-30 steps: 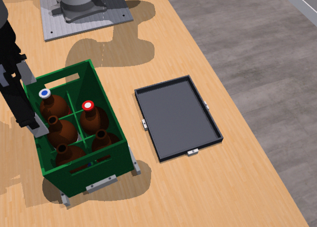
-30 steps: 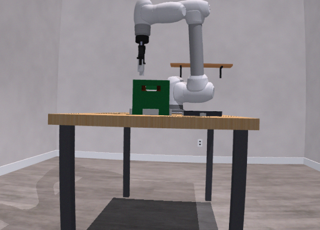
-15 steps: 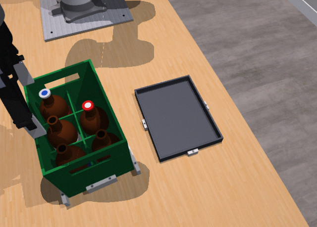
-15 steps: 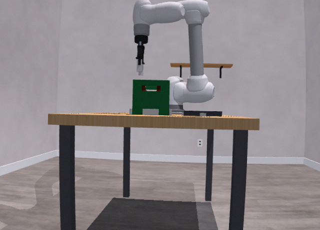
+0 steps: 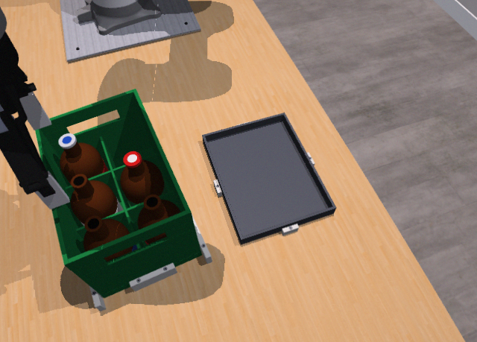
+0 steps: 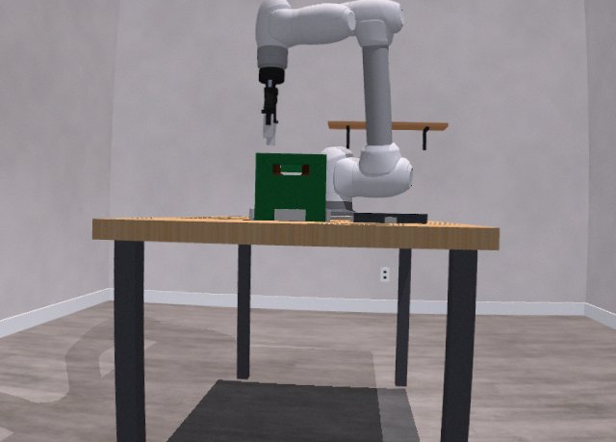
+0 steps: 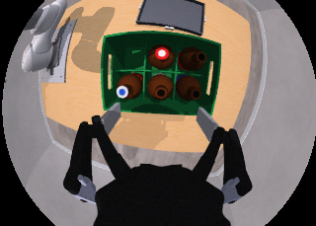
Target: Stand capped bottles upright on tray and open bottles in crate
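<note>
My claw [image 5: 53,163] [image 6: 269,141] [image 7: 159,112] is fully open and has hold of nothing; it hangs above the left side of the crate [image 5: 134,269] [image 6: 291,194] [image 7: 163,35], I think so as to reach a neck from above. In the crate, the blue-capped bottle [image 5: 83,163] [image 7: 129,87] stands far left, three open bottles stand nearer, and the red-capped bottle [image 5: 134,184] [image 7: 160,60] is in the right row. The dividers keep them apart. The tray [image 5: 265,176] [image 6: 383,217] [image 7: 170,10] lies right of the crate, without bottles; small blocks at its edges probably stop sliding. The bottle bottoms are hidden, the top view cuts off my upper part, and the exterior view overlaps my fingers.
</note>
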